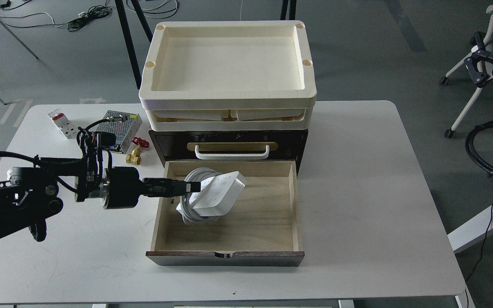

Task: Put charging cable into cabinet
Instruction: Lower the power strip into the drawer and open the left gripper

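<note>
The charging cable (221, 193), a white power strip with its thick white cord bundled under it, hangs tilted over the left part of the open pale wood drawer (255, 226). My left gripper (193, 187) reaches in from the left over the drawer's left wall and is shut on the strip's left end. The drawer is pulled out of the dark brown cabinet (302, 143). Above it is a white handle (231, 150) on a gold plate. Cream trays (229, 96) are stacked on top. My right gripper is in view at the upper right edge.
On the white table (379, 192), left of the cabinet, lie a silver perforated power-supply box (120, 124), a white-and-red breaker (61, 123), a brass fitting (134, 157) and a small red part (141, 142). Chairs and cables stand on the floor to the right.
</note>
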Available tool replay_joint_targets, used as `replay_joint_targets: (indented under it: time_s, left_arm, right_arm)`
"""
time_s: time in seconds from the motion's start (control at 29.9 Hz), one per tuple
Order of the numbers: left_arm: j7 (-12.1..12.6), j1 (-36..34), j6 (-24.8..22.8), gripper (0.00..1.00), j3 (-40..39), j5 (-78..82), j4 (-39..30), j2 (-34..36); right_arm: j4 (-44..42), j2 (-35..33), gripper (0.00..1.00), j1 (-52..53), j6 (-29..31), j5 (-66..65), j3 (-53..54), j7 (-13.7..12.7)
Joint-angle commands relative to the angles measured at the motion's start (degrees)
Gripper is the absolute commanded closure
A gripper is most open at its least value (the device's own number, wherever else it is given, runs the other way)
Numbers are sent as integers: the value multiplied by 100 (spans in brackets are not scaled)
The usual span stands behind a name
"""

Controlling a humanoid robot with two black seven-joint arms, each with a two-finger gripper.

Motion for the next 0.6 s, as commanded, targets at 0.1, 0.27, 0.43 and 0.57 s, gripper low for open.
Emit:
replay_joint_targets:
  time_s: [0.1,0.27,0.43,0.57]
  left_arm:
    - [0,0,13,82,1,-9,-9,1]
    - [0,0,4,74,1,-18,-9,1]
    - [0,0,4,66,1,-18,-18,1]
    - [0,0,-5,60,-8,-27,-44,1]
  right_arm:
    - [-5,0,1,-10,0,0,9,0]
    - [-5,0,1,-10,0,0,9,0]
    - [-5,0,1,-10,0,0,9,0]
    - [-5,0,1,-10,0,0,9,0]
